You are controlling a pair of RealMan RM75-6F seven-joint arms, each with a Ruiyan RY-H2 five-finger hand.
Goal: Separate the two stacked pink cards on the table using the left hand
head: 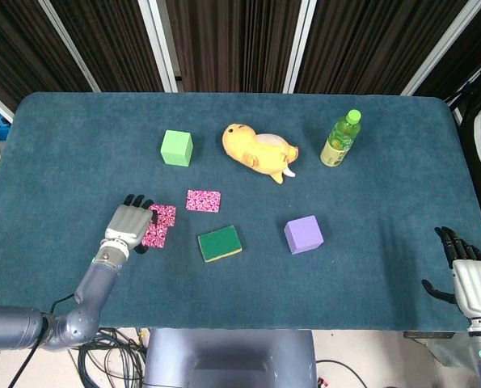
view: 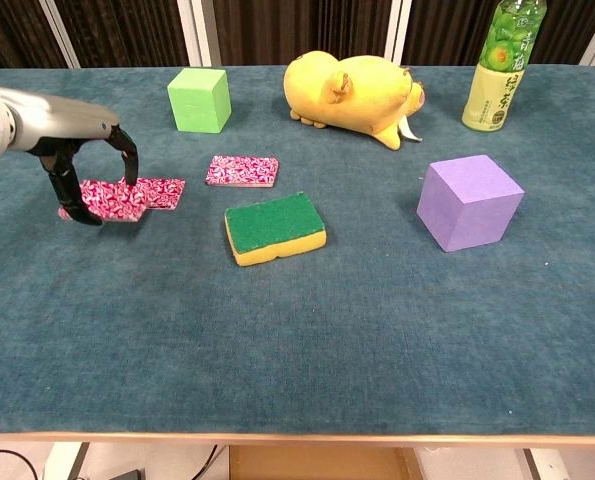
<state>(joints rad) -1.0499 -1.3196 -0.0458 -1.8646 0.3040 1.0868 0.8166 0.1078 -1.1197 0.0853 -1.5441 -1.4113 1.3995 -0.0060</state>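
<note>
Gripping the upper pink card [view: 102, 200] from above, left hand [head: 128, 225] has dark fingertips [view: 89, 215] curled down around its edges, thumb on one side and fingers on the other, at about 8 o'clock on the teal table [head: 369, 267]. Upper card sits offset toward 8 o'clock from the lower pink card [view: 162, 193], the two overlapping only at a corner, the lower flat on the cloth, the upper held just above it; in the head view the lower one shows at [head: 164, 214] with the hand covering part of the upper. Third pink patterned card [head: 203, 200] lies apart at 3 o'clock of that pair, near table centre. Green-and-yellow sponge [head: 220, 243] lies at 5 o'clock of the third card. Green cube [head: 176, 148] stands at 11 o'clock from centre, yellow plush toy [head: 259, 150] on its side at 12 o'clock, green drink bottle [head: 340, 139] upright at 1 o'clock, purple cube [head: 303, 234] at 4 o'clock. Right hand [head: 466, 275] hangs off the table's 4 o'clock corner, fingers spread, holding nothing.
</note>
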